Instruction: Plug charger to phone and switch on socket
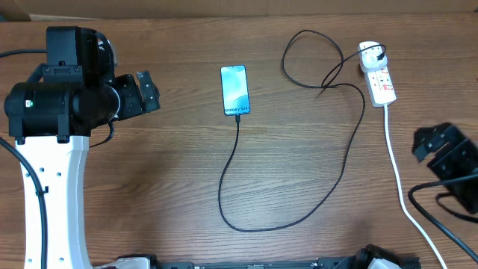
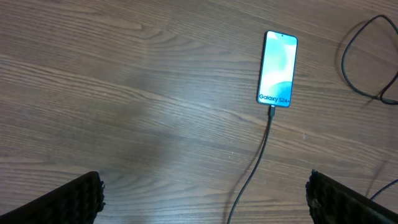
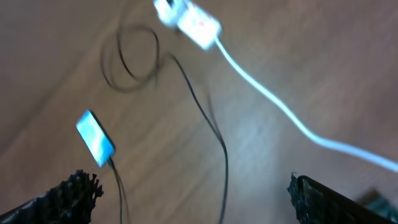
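- Lying flat near the middle of the bench, the phone showed a lit screen, its "Galaxy" end towards the robot
- The charger met that end; in the left wrist view its tip looked seated, though how deep I could not tell
- From there the charger swept in a wide curve and a loose loop up to the socket at the far right, where a white plug sat in it
- The switch was too small to read, so I judged switching on to be the step left
- The left tool hung wide open and empty, left of the phone and apart from it
- The right tool was wide open and empty too, nearer the robot than the socket, with the white cord just beside it
- Risk: the socket looked light, so a slanted press could slide it instead of tripping the switch
- Risk: a sliding socket would drag the charger and could tug the tip out of the phone
- Risk: an open finger could snag the loop by the socket or push the white cord on the way in
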Controlling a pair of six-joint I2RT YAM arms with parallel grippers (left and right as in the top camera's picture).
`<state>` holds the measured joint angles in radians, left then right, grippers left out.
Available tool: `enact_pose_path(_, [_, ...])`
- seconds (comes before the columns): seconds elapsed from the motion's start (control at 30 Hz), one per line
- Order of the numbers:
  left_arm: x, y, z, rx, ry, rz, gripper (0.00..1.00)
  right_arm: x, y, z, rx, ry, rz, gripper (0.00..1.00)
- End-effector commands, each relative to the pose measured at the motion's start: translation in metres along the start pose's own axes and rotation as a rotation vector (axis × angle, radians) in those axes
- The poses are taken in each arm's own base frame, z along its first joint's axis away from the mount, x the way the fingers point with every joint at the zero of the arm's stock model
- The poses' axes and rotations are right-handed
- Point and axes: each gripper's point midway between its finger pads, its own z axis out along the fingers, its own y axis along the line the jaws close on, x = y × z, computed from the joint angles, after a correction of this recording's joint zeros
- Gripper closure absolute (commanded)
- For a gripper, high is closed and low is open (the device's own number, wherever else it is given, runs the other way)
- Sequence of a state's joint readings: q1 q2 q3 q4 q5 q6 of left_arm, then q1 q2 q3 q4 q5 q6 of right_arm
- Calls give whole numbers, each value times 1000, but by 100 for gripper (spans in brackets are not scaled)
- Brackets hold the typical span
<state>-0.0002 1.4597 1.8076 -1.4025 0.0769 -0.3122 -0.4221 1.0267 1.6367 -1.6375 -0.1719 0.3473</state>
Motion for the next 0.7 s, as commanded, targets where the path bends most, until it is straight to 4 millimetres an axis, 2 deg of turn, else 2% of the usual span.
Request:
enact_pose_path(0.0, [0, -1, -3, 0, -11, -3, 0, 16, 2, 3, -20, 86, 8, 0])
enact_pose_path(0.67, [0, -1, -3, 0, -11, -3, 0, 17, 3, 4, -25, 89, 7, 0])
